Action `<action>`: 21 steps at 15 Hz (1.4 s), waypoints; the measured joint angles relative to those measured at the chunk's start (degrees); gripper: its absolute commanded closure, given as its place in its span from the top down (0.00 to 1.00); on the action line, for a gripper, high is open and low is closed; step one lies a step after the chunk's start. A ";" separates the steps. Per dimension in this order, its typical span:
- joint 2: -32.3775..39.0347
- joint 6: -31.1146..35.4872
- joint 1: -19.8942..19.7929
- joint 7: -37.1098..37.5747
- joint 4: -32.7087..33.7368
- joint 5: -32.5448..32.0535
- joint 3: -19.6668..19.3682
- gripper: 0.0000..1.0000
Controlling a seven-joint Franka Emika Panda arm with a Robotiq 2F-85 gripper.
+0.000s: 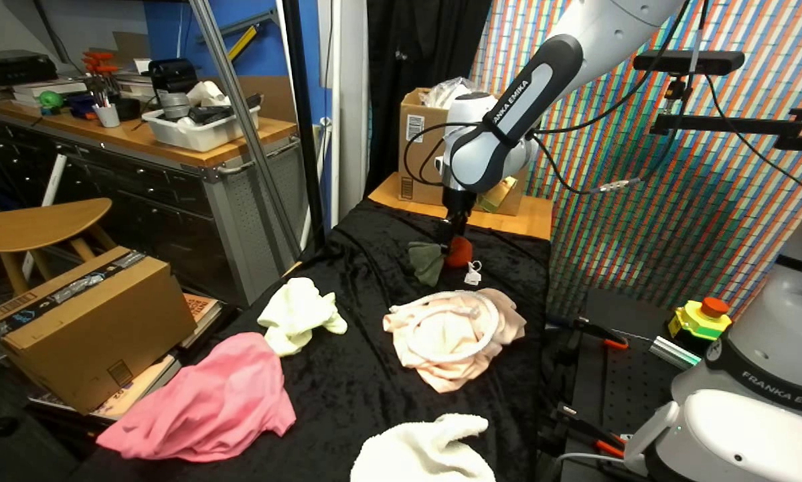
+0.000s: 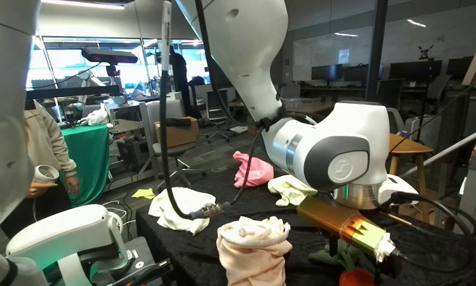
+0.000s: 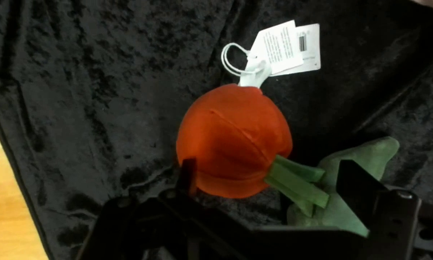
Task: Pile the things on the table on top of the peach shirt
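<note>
Peach shirt (image 1: 449, 333), white rope (image 1: 495, 321) on top, lies apart from my gripper (image 3: 269, 169). Fingers spread; red plush (image 3: 234, 137), green item (image 3: 341, 213) just beside the tips, contact unclear.

- Brown box (image 1: 116, 328) resting on books (image 1: 202, 308), in an exterior view
- Wooden stool (image 1: 39, 223) just beyond that box
- Workbench (image 1: 272, 131) bearing a white bin (image 1: 197, 136), a white cup (image 1: 108, 116) and a green ball (image 1: 51, 100)
- Chair (image 2: 171, 150) with a carton (image 2: 178, 134) on its seat, in an exterior view
- Green cloth (image 2: 88, 163) hanging in folds
</note>
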 measured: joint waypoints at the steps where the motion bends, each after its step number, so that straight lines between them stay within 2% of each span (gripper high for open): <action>1: 0.61 0.00 -0.11 0.44 0.44 -0.03 -0.21 1.00; 9: 2.77 0.07 -0.07 4.64 1.32 -2.61 -1.35 1.00; 11: 3.58 0.08 -0.07 5.36 1.78 -2.87 -1.63 0.73; 14: 4.51 0.09 -0.07 5.94 2.46 -2.90 -1.74 0.49; 19: 4.61 0.08 -0.06 6.17 3.08 -2.90 -1.73 0.14; 20: 4.53 0.03 -0.06 6.17 3.14 -2.91 -1.70 0.08; 21: 4.37 -0.01 -0.04 6.16 3.15 -2.91 -1.62 0.07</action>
